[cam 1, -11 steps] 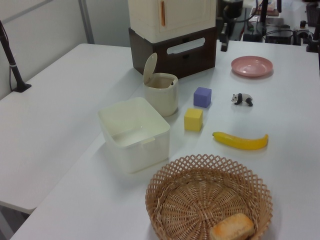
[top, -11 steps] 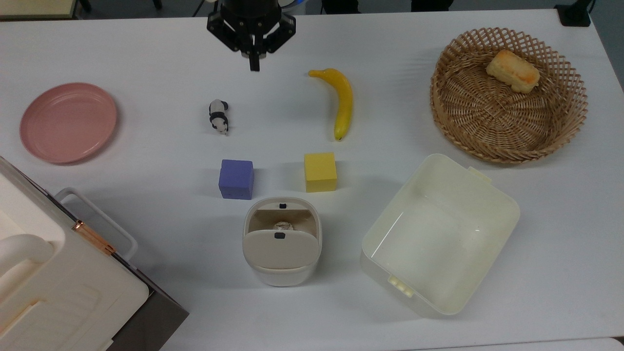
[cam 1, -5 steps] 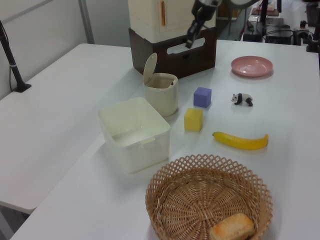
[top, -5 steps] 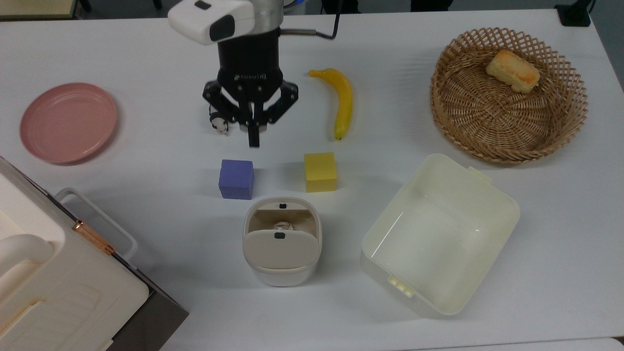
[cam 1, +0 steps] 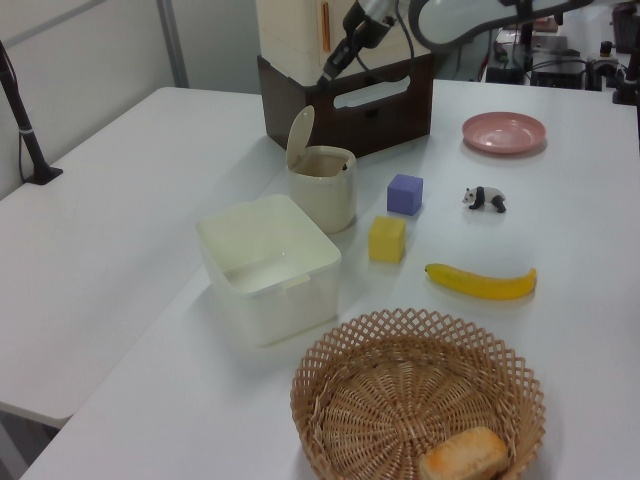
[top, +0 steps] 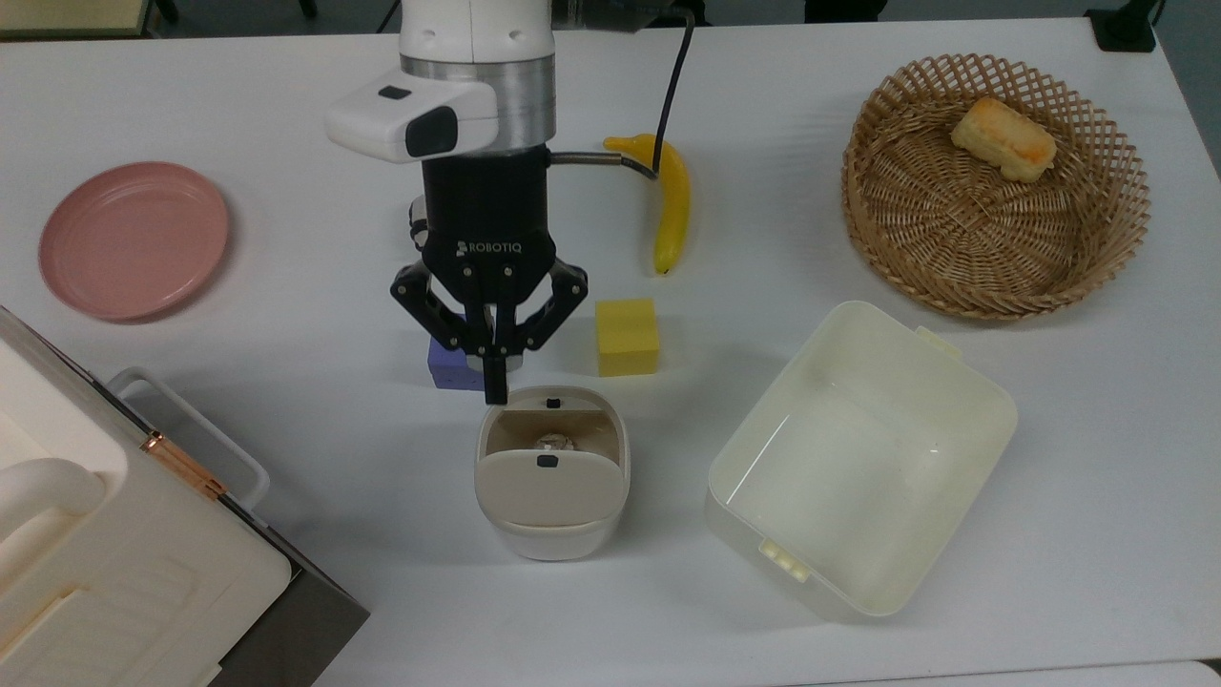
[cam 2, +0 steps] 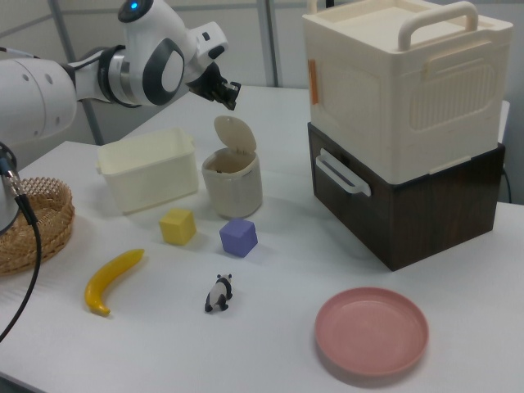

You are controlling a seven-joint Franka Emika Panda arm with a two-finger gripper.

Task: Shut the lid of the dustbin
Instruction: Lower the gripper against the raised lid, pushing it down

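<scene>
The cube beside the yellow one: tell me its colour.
The cube is purple-blue, clearest in the right view.

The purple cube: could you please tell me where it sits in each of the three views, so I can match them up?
Top view: the purple cube is left of centre, partly under the end effector.
Left view: right of centre, beyond the yellow cube.
Right view: just below centre.
Shared landmark: the dustbin beside it, its lid up.
</scene>
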